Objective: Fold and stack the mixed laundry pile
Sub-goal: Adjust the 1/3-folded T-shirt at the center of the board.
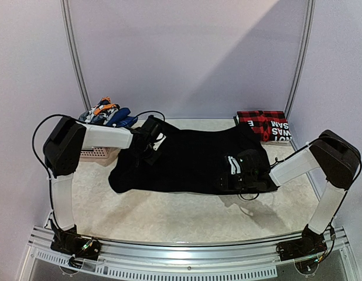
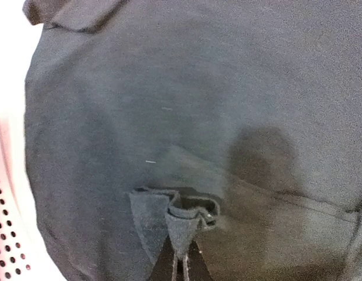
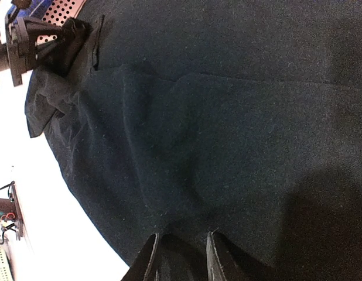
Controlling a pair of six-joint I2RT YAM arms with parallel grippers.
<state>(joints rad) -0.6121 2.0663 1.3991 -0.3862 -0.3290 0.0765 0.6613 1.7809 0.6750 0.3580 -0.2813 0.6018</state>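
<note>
Two end effectors met the garment (image 1: 193,158): the left end effector (image 2: 182,260) pinched a fold; the right end effector (image 3: 182,254) stood slightly apart, grip unclear.

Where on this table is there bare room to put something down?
Widest free patch: the bare table between the black garment and the front rail. Crowded: pink basket heaped with clothes back left, red plaid stack back right.

Reads plain black on the spread garment (image 1: 193,158); red-and-black plaid, white lettering on the folded piece (image 1: 264,124); blue, orange, white in the pile (image 1: 108,112); pink on the basket (image 1: 99,154).
</note>
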